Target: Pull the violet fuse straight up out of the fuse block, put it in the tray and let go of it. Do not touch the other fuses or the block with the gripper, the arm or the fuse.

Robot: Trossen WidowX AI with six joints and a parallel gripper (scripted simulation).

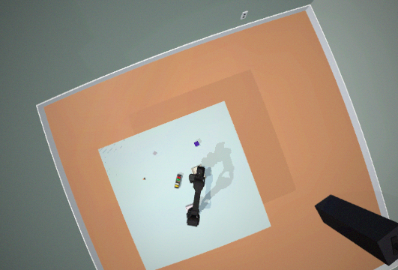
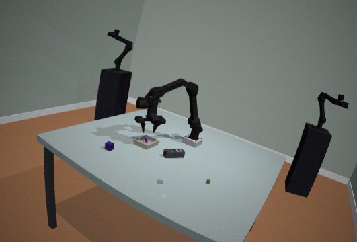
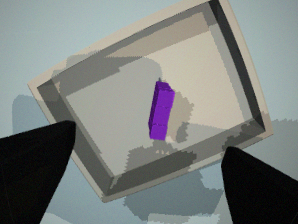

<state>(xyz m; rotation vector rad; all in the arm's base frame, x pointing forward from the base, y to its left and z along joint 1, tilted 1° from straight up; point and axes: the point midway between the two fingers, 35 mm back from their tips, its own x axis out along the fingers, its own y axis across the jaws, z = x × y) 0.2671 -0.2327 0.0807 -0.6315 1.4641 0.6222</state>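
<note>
The violet fuse (image 2: 146,140) (image 3: 161,111) is within the walls of the beige tray (image 1: 195,169) (image 2: 148,146) (image 3: 215,85), tilted, with a shadow beside it. Whether it rests fully on the tray floor is hard to tell. My gripper (image 2: 148,132) (image 3: 151,145) is open above the tray, its two black fingers wide apart and clear of the fuse on both sides. The dark fuse block (image 1: 178,181) (image 2: 173,154) stands beside the tray with red, green, white and yellow fuses in it and a gap between green and white. The arm partly hides the tray in the top view.
A dark violet cube (image 1: 196,143) (image 2: 109,146) stands beyond the tray. A small grey block (image 1: 154,153) (image 2: 160,181) and a small brown piece (image 1: 144,178) (image 2: 208,181) lie on the fuse block's far side from the arm. Two other arms stand on black pedestals off the table.
</note>
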